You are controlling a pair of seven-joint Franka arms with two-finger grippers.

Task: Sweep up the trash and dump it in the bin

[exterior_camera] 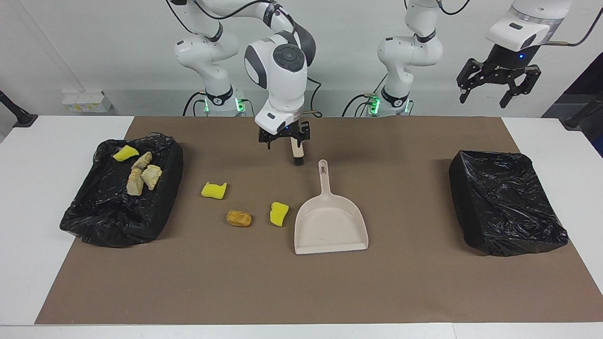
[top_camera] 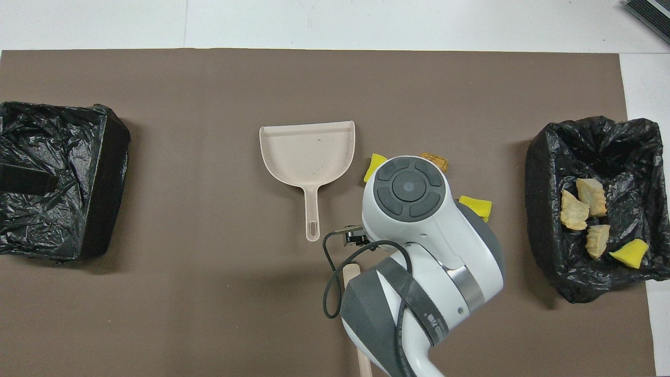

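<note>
Three scraps of trash lie on the brown mat: a yellow sponge chunk (exterior_camera: 214, 189) (top_camera: 476, 207), a golden-brown bread lump (exterior_camera: 239, 219) (top_camera: 435, 161) and a second yellow sponge chunk (exterior_camera: 279, 214) (top_camera: 374, 166) beside the beige dustpan (exterior_camera: 330, 226) (top_camera: 309, 154). One yellow chunk (exterior_camera: 125, 153) (top_camera: 628, 254) and three pale pastry lumps (exterior_camera: 141, 172) (top_camera: 581, 207) lie in the black-lined bin (exterior_camera: 118, 216) (top_camera: 544, 173) at the right arm's end. My right gripper (exterior_camera: 285, 141) (top_camera: 356, 236) is well above the table near the dustpan's handle tip, open above a wooden brush handle (exterior_camera: 297, 150) (top_camera: 351, 272). My left gripper (exterior_camera: 498, 87) waits open, raised high.
A second black-lined bin (exterior_camera: 509, 207) (top_camera: 52, 183) stands at the left arm's end of the mat, with nothing seen in it. The dustpan lies flat, its handle pointing toward the robots. White table (exterior_camera: 28, 212) borders the mat.
</note>
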